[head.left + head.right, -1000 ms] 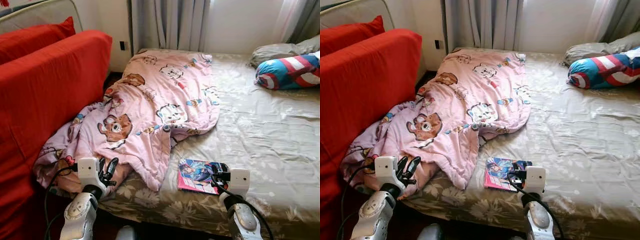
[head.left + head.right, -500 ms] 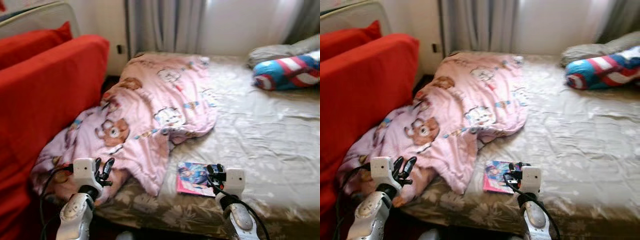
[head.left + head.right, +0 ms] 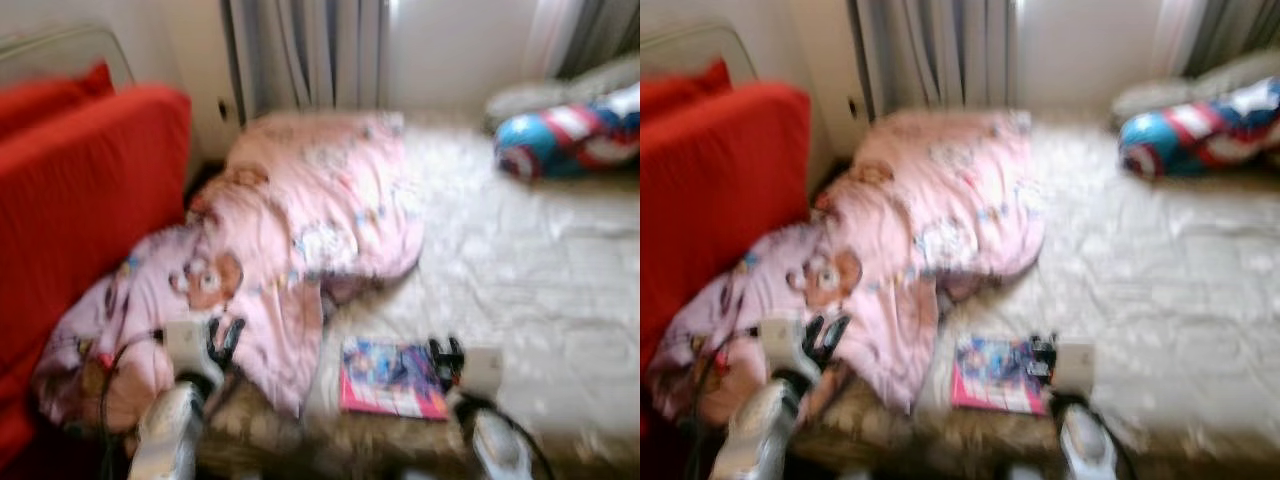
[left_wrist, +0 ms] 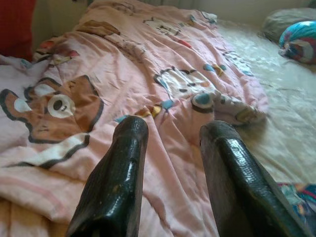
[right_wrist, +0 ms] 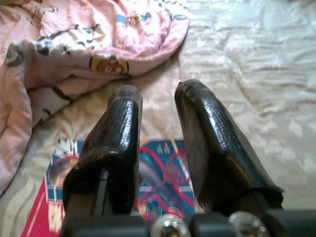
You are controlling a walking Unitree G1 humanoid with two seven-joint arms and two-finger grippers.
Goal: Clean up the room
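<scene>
The book point(image 3: 392, 377) lies flat near the bed's point(image 3: 540, 300) front edge, just right of the pink blanket point(image 3: 300, 220), bare sheet beyond it. The right gripper point(image 5: 155, 106) hovers over the book, fingers parted; the left gripper point(image 4: 170, 133), also parted, hangs above the blanket. A red sofa point(image 3: 70, 200) flanks the bed's left.

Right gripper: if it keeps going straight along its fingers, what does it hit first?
Most likely the bare bed sheet beyond the book: the right gripper, fingers open, points over its cover. Past it lies bare bed sheet, with the pink blanket off to one side. Height above the book is unclear.
</scene>
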